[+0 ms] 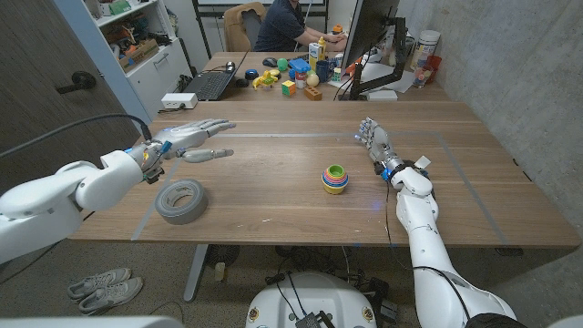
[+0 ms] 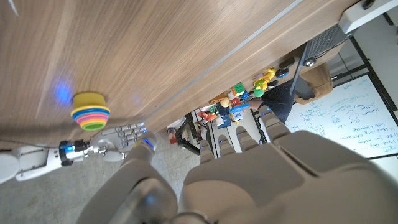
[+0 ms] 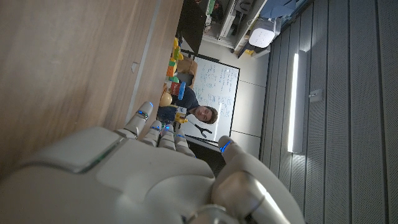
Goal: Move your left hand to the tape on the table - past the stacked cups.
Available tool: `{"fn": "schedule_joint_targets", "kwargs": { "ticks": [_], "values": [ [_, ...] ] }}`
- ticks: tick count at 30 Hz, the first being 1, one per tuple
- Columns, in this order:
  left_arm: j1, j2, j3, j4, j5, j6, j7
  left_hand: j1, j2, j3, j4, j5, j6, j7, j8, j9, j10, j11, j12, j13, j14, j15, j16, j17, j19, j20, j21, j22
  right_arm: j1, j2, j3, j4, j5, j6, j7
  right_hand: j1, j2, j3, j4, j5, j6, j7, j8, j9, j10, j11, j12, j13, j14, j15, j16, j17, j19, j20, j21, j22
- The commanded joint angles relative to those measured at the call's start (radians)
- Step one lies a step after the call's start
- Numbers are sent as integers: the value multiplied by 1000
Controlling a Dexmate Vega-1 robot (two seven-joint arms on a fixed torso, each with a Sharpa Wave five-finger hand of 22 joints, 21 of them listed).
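A wooden surface (image 1: 301, 182) fills the middle of the frame, with a second desk (image 1: 273, 77) behind it at upper centre carrying a laptop (image 1: 209, 84), a monitor (image 1: 373, 41) and toys (image 1: 291, 77). A person (image 1: 282, 23) sits there. Shelves (image 1: 137, 41) stand upper left, a grey wall (image 1: 510, 64) right, shoes (image 1: 105, 289) on the floor lower left.

Our table (image 1: 273, 123), left to right: tape, stacked cups, right hand.

We see the tape roll (image 1: 179, 200) lying near the front left, our left hand (image 1: 187, 141) above the table just behind it; the stacked cups (image 1: 334, 179) stand mid-table, our right hand (image 1: 374, 141) behind and right of them.
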Motion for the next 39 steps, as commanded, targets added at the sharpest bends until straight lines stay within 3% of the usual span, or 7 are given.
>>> {"fn": "schedule_joint_targets", "kwargs": {
  "ticks": [1,12,25,29,39],
  "values": [
    [57,-94,-5,-21,472,95,-97,26,-8,-1,-19,11,-11,-4,5,5,-42,1,-3,5,-21,-1,1,6,-11,9,-5,2,14,-4,-4,21,-3,4,1,-4,108,2,1,6,4,2,6,5,3,-5,7,2,-15,-2,-3,2,4,-80,-7,5],
    [118,-151,-2,64,505,-4,8,59,-38,-19,-55,25,-83,-3,-8,5,-119,13,-5,8,-58,7,1,9,-14,9,0,3,30,-3,-10,49,-3,7,4,-4,108,1,1,6,6,2,6,5,6,-3,7,1,-12,0,-4,2,7,-78,-11,5],
    [157,-148,28,105,469,46,-18,75,-53,-29,-70,32,-110,-3,-7,7,-120,16,4,10,-61,14,6,10,-7,10,3,3,37,-2,-26,57,-17,12,4,-4,107,0,1,6,7,2,6,5,7,-3,7,1,-10,0,-6,1,12,-76,-15,5],
    [172,-140,20,105,467,60,-29,89,-62,-36,-80,38,-113,-3,1,11,-118,35,11,15,-56,21,13,12,-1,10,5,4,32,0,-26,51,-22,7,-2,-4,107,0,1,6,7,3,6,5,7,-3,6,1,-10,1,-6,1,12,-77,-17,5],
    [212,-137,-19,74,505,97,-79,143,-56,-41,-99,63,-41,-3,53,36,-41,34,55,39,14,14,42,19,70,9,28,10,23,3,-22,52,-18,13,-5,-4,107,-1,1,6,8,3,6,5,8,-4,6,1,-9,1,-8,1,13,-77,-21,5]
  ]
}}
